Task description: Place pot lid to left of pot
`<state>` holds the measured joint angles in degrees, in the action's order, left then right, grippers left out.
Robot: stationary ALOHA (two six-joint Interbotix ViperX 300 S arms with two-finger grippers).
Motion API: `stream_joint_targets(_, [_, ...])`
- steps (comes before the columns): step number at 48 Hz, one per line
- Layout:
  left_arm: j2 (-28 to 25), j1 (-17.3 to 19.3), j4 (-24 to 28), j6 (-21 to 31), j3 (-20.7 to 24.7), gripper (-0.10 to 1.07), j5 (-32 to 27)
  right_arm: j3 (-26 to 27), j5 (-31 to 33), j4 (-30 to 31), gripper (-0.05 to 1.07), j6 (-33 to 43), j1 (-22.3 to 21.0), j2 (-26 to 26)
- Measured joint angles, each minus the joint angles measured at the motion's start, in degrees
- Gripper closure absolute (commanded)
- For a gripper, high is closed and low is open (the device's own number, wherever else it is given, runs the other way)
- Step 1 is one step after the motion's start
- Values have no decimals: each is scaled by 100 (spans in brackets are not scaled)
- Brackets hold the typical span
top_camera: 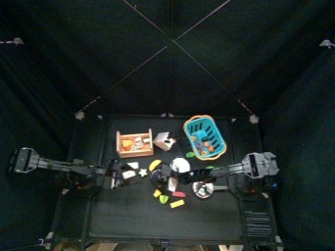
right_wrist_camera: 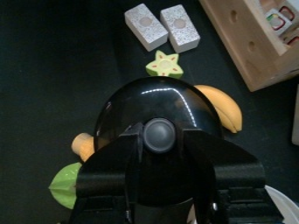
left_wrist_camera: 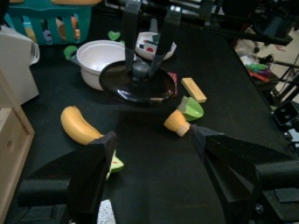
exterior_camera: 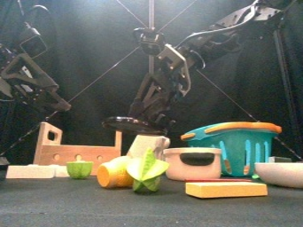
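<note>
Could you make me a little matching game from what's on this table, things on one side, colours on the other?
Things:
1. pot lid
2. basket
3. star
4. pot

Colours:
a. white
b. black
c. teal with an orange handle
d. yellow-green

Pairs: 1-b, 2-c, 3-d, 4-a

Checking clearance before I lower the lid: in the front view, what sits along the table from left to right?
Wooden block rack → small green star → orange piece → green wedge → white pot → yellow block → teal basket → white bowl.
</note>
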<state>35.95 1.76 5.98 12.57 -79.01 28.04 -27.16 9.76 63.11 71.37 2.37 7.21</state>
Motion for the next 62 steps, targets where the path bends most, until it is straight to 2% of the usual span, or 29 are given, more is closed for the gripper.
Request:
stream_joint_targets(14, [35, -9, 0, 0, -26, -2, 0, 211, 0, -9, 40, 0, 0, 536])
stream_joint_targets(38, [44, -9, -35, 0, -35, -2, -132, 352, 9, -149, 38, 0, -9, 923])
stream_joint_targets(44, [44, -9, -70, 0, -35, -2, -185, 360, 9, -220, 34, 0, -18, 932])
stream_joint_targets(54, [35, -9, -79, 0, -35, -2, -202, 387, 18, -299, 19, -9, -18, 923])
stream_joint_targets(62, [44, 0, -79, 9, -35, -2, -202, 404, 9, -334, 15, -9, -26, 932])
